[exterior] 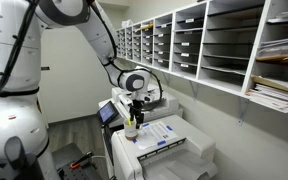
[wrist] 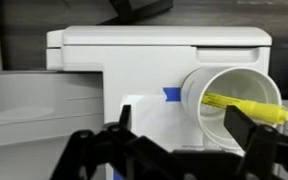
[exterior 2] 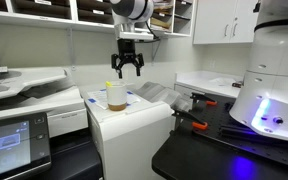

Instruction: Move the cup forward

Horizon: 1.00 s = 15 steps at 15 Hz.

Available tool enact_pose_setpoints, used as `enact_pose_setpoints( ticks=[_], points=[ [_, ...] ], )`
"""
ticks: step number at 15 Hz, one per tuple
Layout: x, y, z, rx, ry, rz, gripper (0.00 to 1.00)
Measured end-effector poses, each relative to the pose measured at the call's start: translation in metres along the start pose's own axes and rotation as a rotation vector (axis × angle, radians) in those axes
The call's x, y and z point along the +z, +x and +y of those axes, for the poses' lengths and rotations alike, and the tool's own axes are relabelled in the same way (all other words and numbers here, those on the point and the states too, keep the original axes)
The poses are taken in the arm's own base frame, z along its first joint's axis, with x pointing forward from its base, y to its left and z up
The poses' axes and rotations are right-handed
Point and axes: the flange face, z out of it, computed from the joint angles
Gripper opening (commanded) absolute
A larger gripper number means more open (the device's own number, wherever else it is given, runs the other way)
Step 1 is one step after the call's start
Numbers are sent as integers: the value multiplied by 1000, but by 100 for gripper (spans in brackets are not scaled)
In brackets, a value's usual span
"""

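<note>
The cup (exterior 2: 115,97) is small, pale and roughly cylindrical, and stands upright on the white printer (exterior 2: 134,120). In the wrist view I look down into the cup (wrist: 229,112), and a yellow pen-like object (wrist: 246,106) lies inside it. It also shows in an exterior view (exterior: 131,128). My gripper (exterior 2: 126,70) is open and empty, hovering above the cup and slightly to its side. In the wrist view the open fingers (wrist: 179,135) frame the cup's left edge; the cup sits towards the right finger.
A sheet of paper with blue tape (wrist: 172,96) lies on the printer top beside the cup. A larger copier (exterior 2: 24,110) stands beside the printer. Wall shelves with paper trays (exterior: 214,45) run behind. A black table holds orange-handled tools (exterior 2: 199,125).
</note>
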Motion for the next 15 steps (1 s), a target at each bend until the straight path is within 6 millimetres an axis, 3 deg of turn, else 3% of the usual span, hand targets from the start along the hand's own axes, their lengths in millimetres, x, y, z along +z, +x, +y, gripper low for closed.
enact_pose_setpoints(
  ticks=[1, 2, 6, 11, 12, 15],
  points=[
    [9, 5, -2, 4, 2, -1, 75],
    [18, 9, -4, 4, 1, -4, 72],
    [40, 17, -17, -13, -10, -28, 42],
    [45, 18, -30, -38, -17, -29, 5],
    [44, 18, -31, -41, -18, -27, 0],
    [42, 20, -31, -42, -17, -19, 3]
  ],
)
